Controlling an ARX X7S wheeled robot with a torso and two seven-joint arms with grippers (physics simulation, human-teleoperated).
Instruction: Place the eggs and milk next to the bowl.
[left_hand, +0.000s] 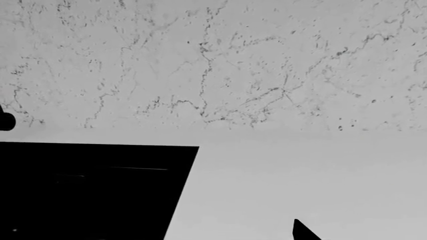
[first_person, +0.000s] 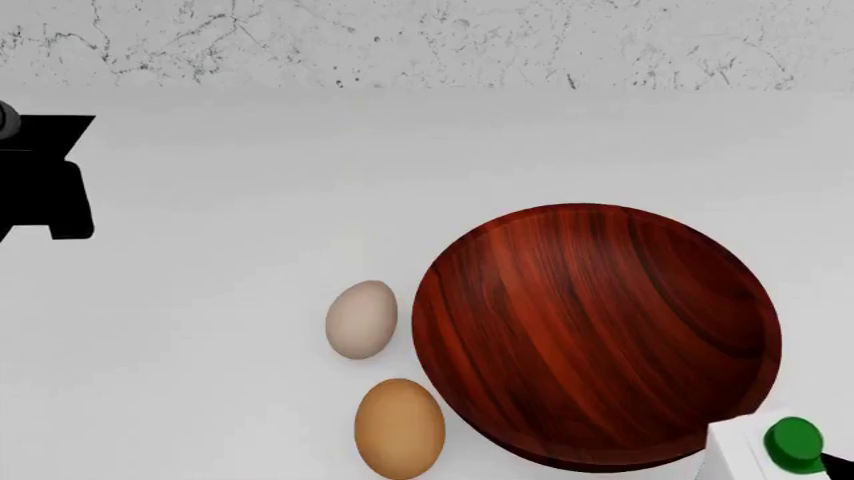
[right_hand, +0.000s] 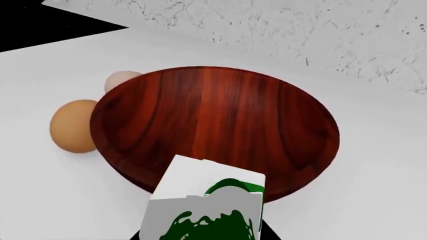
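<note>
White counter (first_person: 200, 260), milk (right_hand: 207, 210) beside bowl (first_person: 594, 330), eggs (first_person: 362, 319) opposite, hand states unclear

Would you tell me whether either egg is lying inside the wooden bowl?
No, the wooden bowl is empty; the pale egg and the orange-brown egg lie on the counter beside it.

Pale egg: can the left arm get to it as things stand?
Probably yes. The left gripper sits at the far left over bare counter, and nothing lies between it and the pale egg. The bowl and brown egg are close beside it, so the grasp itself would be tight.
</note>
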